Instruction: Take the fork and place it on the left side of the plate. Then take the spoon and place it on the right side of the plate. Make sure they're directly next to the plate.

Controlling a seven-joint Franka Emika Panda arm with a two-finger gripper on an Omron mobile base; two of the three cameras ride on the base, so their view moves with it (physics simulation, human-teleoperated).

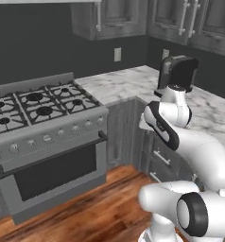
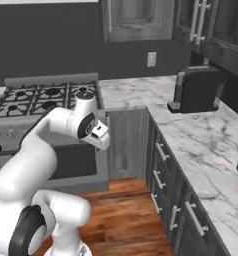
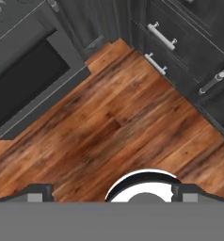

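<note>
Jaws (image 3: 112, 196) wide apart, empty, aimed down at the wood floor (image 3: 118, 122) between stove (image 1: 43, 137) and drawers (image 3: 180, 42); arm looks tucked for travel. Fork, spoon, plate: can't tell where. Marble bench (image 2: 201, 145) right, coffee machine (image 2: 196, 89) far on it.

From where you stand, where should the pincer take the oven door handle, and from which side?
Probably grip the oven door handle near its middle, coming straight in from the front. It is a long horizontal bar with a gap behind it, so one jaw fits above and one below.
</note>
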